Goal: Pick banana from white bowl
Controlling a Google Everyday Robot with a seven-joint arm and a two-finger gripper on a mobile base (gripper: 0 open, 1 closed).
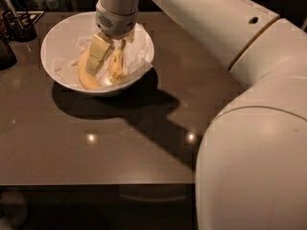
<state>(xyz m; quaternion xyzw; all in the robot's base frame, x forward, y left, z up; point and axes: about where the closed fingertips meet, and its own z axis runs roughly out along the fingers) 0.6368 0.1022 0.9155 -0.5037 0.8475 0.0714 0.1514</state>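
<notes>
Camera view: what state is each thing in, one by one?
gripper, down inside the white bowl, at the bananas.
white bowl, upright on the table, lined with crumpled paper, holding two bananas.
bruised banana, lying in the bowl beside the gripper.
cleaner yellow banana, lying in the bowl, partly under the gripper.
</notes>
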